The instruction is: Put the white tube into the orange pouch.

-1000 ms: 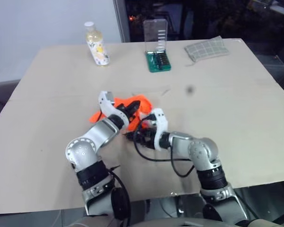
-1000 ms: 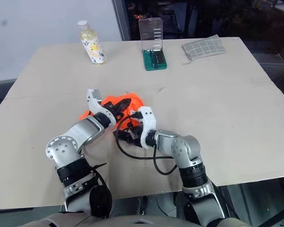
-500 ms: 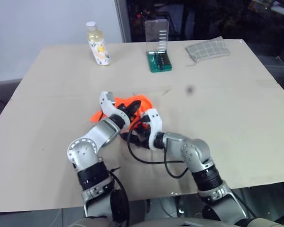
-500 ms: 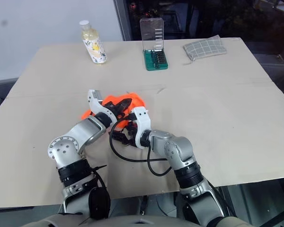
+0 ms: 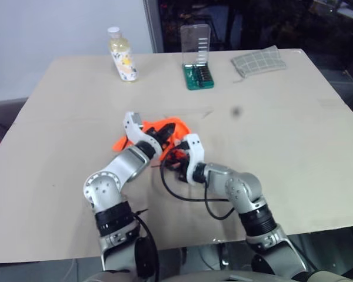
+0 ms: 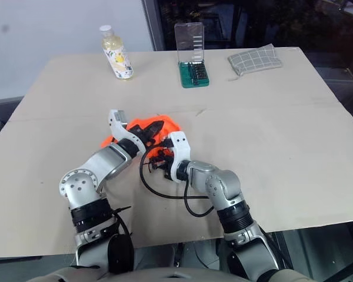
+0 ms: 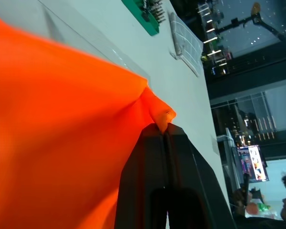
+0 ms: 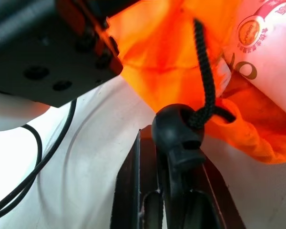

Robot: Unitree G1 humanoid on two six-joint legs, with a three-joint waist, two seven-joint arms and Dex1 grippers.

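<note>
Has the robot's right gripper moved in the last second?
Yes. The right gripper has crept up toward the bright orange fabric pouch, which lies where it was on the table, and has shut at the pouch's black cord stopper.

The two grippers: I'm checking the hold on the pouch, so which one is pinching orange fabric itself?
The left gripper, shut on a fold of the orange pouch. The right gripper has the black cord stopper instead.

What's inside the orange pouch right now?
In the right wrist view, the white tube lies in the orange pouch mouth, its printed end showing. The fabric hides the rest, so how deep it sits is unclear.
</note>
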